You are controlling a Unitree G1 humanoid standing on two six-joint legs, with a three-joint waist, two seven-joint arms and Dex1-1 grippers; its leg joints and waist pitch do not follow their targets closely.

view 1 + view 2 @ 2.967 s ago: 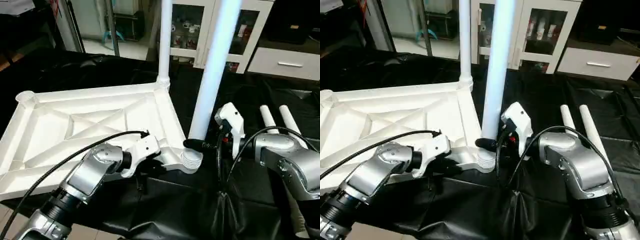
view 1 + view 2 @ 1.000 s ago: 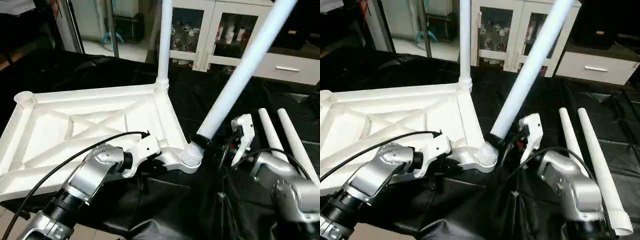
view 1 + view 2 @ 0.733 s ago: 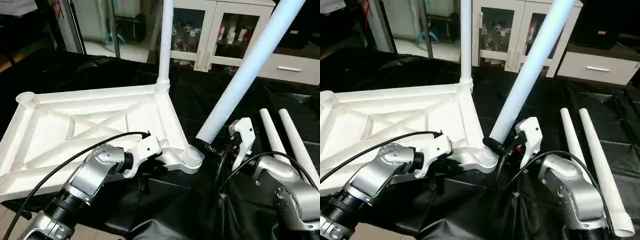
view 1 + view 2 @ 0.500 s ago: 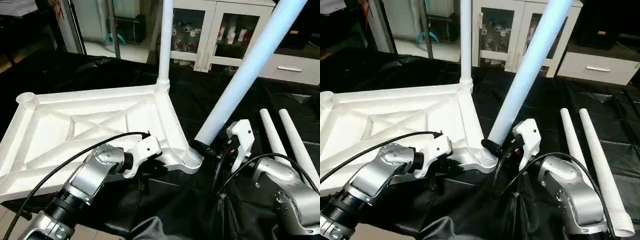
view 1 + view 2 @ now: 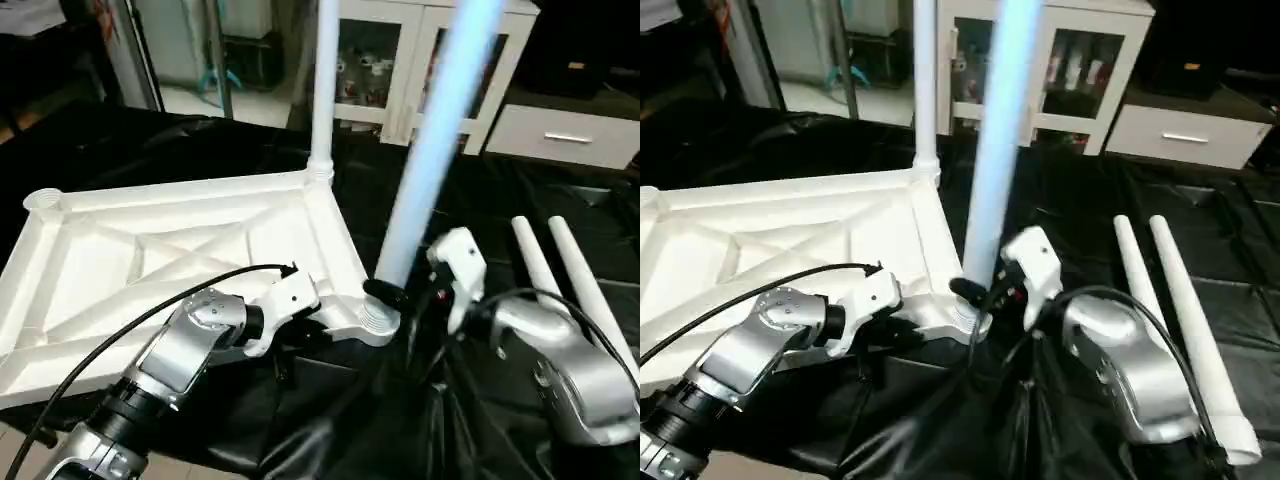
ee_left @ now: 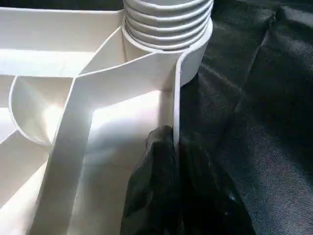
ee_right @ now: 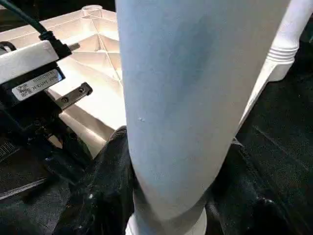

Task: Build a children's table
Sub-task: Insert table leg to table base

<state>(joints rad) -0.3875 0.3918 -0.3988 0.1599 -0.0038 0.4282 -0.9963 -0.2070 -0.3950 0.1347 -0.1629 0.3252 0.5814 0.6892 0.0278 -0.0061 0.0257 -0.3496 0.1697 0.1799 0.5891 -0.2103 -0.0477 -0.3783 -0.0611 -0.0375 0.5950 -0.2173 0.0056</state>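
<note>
Black cloth cover point(image 5: 250, 150) drapes the whole work surface, wrinkled and bunched at 6 o'clock. White glass-door cabinet point(image 5: 385, 60) at 12 o'clock, small items on its shelves behind the glass, too small to tell apart. White drawer unit point(image 5: 570, 135) with a bar handle at 2 o'clock. Metal pole point(image 5: 213, 55) at 11 o'clock, pale floor point(image 5: 225, 103) behind it.

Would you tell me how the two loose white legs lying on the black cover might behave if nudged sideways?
The loose legs are round and lie flat on the black cover, so they would likely roll. Their taper suggests a curving roll, not a straight one. They look like hollow plastic, probably light and stiff.
</note>
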